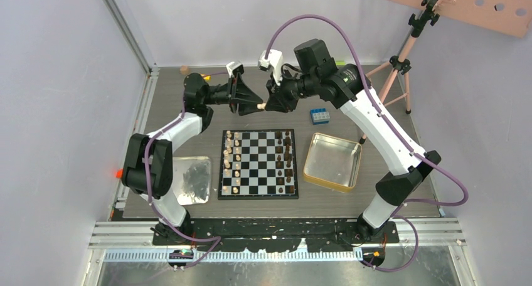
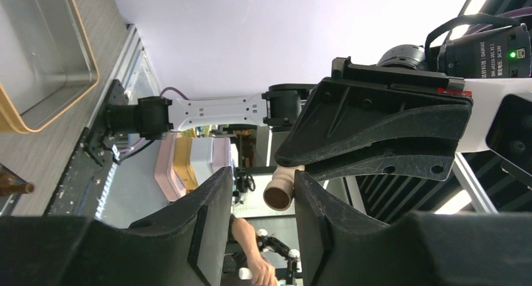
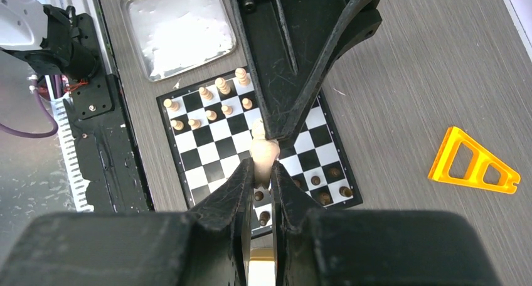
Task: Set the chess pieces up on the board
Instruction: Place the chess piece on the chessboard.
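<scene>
A single light tan piece (image 1: 261,104) is held in the air beyond the far edge of the board (image 1: 257,167), where the two grippers meet tip to tip. The piece is clamped between the closed fingers of the right gripper (image 3: 270,173). The fingers of the left gripper (image 2: 260,185) are set around the round base of the same piece, but they are parted. A gap is seen on one side, so no firm hold by that hand is shown.

On the board, light pieces (image 1: 231,164) are ranged in two files along its left side and dark pieces (image 1: 286,160) in two files along its right side. The middle squares are left bare.

A gold-rimmed tin (image 1: 332,162) is placed just beside the board's right edge, and a shiny silver tray (image 1: 191,180) near its left edge. A blue brick (image 1: 319,115) lies beyond the far right corner of the board. An orange triangular frame (image 3: 475,164) is seen on the table, well apart from the board.

White lettering is printed on a black joint motor of the right arm, next to a lit green lamp (image 2: 512,54). It is too small to be read.
</scene>
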`<act>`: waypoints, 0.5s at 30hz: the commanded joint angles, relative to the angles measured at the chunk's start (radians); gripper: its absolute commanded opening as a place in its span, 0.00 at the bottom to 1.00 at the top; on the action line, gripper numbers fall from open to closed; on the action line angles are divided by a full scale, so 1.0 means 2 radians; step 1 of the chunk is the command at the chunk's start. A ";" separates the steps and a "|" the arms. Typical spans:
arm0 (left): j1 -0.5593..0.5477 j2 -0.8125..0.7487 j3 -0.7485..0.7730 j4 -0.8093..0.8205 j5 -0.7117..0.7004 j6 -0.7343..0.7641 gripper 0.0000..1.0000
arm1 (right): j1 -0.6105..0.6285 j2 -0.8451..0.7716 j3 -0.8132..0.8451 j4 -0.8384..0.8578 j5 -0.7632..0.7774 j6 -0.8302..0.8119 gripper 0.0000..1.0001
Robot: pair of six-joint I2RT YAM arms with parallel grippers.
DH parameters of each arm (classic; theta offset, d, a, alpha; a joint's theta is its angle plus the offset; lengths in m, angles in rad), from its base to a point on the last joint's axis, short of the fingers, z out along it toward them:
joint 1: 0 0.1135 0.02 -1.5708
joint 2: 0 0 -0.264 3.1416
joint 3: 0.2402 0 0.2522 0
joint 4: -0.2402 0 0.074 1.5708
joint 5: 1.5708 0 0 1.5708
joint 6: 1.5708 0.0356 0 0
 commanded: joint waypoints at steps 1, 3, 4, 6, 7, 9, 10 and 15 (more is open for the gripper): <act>0.026 -0.016 0.012 -0.074 0.007 0.090 0.44 | 0.007 -0.049 -0.016 0.065 -0.049 0.009 0.01; 0.045 -0.021 0.014 -0.120 0.008 0.140 0.47 | 0.008 -0.053 -0.031 0.069 -0.050 0.010 0.01; 0.058 -0.025 0.017 -0.155 0.008 0.174 0.49 | 0.009 -0.053 -0.039 0.071 -0.051 0.010 0.01; 0.082 -0.036 0.027 -0.257 0.006 0.254 0.50 | 0.015 -0.047 -0.048 0.070 -0.047 0.011 0.01; 0.096 -0.043 0.034 -0.314 0.004 0.305 0.50 | 0.021 -0.044 -0.051 0.070 -0.042 0.010 0.01; 0.127 -0.057 0.061 -0.460 -0.006 0.447 0.52 | 0.036 -0.029 -0.060 0.069 -0.030 0.007 0.01; 0.146 -0.065 0.077 -0.537 -0.014 0.510 0.53 | 0.040 -0.024 -0.063 0.068 -0.025 0.005 0.01; 0.221 -0.080 0.165 -0.849 -0.074 0.786 0.56 | 0.088 0.030 -0.057 0.061 0.010 -0.005 0.00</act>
